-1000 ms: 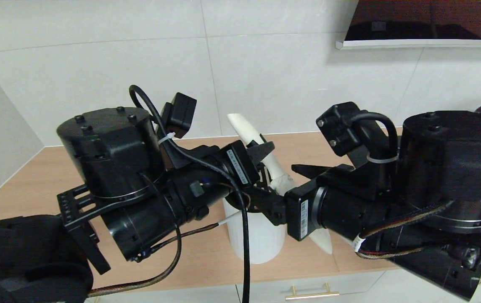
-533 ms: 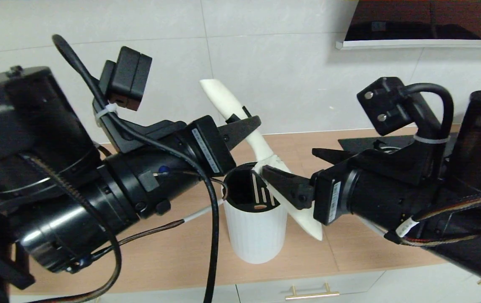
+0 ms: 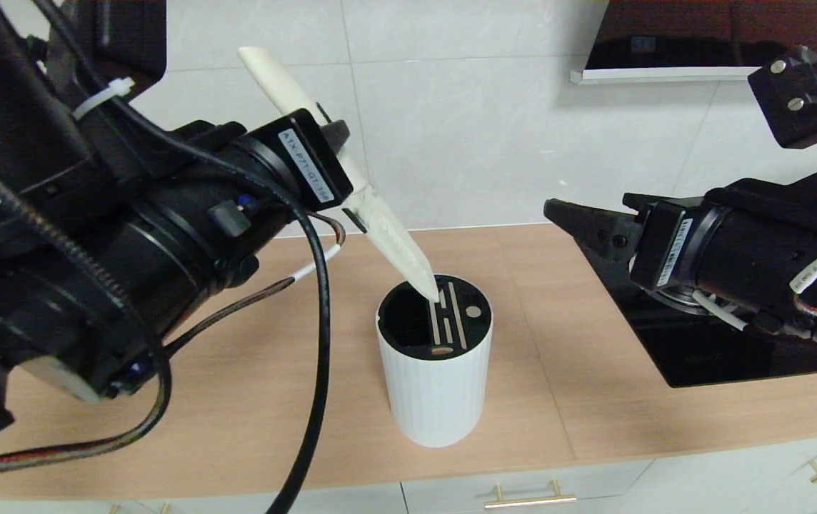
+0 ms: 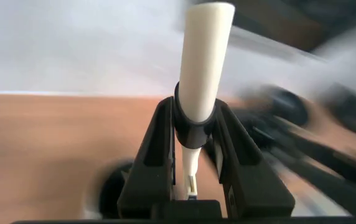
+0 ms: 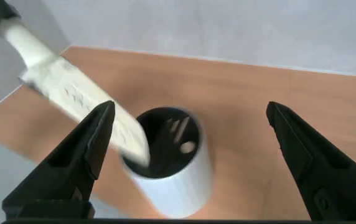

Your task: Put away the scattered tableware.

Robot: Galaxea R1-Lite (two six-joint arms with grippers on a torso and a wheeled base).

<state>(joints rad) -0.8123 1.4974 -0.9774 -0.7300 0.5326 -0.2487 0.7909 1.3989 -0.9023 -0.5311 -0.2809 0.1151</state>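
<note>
- Left pincer (image 3: 343, 175) is clamped on the knife (image 3: 391, 243), gripping the handle a little way above the blade.
- Knife's long axis runs on a steep slant. The handle end is up and toward the robot's left, and the tip is down and toward the right.
- Its tip sits at the black top of the holder (image 3: 437, 400), at the border between the open well and the slots. Whether it has entered a slot cannot be told.
- Right pincer (image 5: 188, 112) has its fingers wide apart and holds nothing. In the head view it hangs over the cooktop (image 3: 701, 357), well apart from the holder.
- Holder stands upright on the surface (image 3: 273, 400), in from the front edge.
- Left wrist view looks along the handle, with a finger (image 4: 159, 137) on each side of it. The blade tip is hidden there.
- Right wrist view takes in the blade's flat side and looks down into the holder's top between the spread fingers.
- Bare wood lies all round the holder: a broad stretch on the left and a narrower strip between it and the cooktop.
- Tiled wall (image 3: 487, 128) closes the back of the surface.
</note>
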